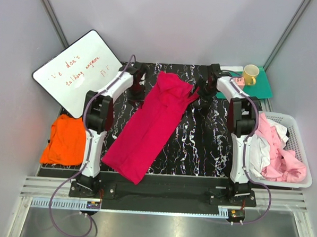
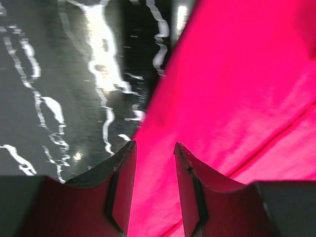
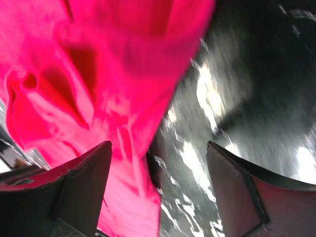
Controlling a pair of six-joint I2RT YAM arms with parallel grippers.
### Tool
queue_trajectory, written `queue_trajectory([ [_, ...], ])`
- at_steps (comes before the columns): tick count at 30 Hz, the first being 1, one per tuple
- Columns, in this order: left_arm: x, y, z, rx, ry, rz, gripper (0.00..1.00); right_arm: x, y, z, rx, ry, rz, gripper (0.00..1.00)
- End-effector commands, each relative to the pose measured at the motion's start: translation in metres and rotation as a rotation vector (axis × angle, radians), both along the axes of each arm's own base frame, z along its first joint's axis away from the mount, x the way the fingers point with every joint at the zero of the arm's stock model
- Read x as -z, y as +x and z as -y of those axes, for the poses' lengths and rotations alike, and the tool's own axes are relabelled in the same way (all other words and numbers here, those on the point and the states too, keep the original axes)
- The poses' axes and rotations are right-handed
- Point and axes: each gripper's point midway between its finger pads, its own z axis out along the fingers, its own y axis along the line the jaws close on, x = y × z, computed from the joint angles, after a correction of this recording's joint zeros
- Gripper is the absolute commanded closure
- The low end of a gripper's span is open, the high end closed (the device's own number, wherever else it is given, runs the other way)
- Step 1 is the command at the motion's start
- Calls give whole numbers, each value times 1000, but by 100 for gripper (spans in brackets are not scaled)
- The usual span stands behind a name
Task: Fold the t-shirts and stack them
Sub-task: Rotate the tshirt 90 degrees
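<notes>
Magenta-red t-shirt (image 1: pixel 150 128), one, is lying diagonally on the surface (image 1: pixel 199 147), its far end between left hand (image 2: pixel 154 147) and right hand (image 3: pixel 158 143), both standing released. Orange t-shirt (image 1: pixel 66 140), one, is showing only from above.

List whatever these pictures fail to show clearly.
- Whiteboard, top view: the red handwriting is too small to read fully.
- Orange t-shirt, top view: its right edge is hidden behind the left arm.
- Basket, top view: pink and white clothes are heaped, so the count is unclear; the right arm covers the left side.
- Magenta t-shirt, right wrist view: blurred and cut off by the edges.
</notes>
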Motion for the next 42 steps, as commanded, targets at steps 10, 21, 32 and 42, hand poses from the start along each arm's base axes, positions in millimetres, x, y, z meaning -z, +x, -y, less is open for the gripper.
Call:
queue_trajectory([
  [10, 12, -4, -48, -19, 88, -26, 100, 25, 59, -25, 13, 122, 58, 83],
  [21, 42, -69, -22, -13, -57, -224, 100, -5, 129, -45, -59, 200, 295, 81],
  [32, -9, -63, -17, -44, -66, -112, 86, -44, 130, -33, -88, 144, 397, 18],
  [42, -62, -80, -55, -78, -14, -13, 25, -130, -12, -20, -131, 192, 268, 11],
])
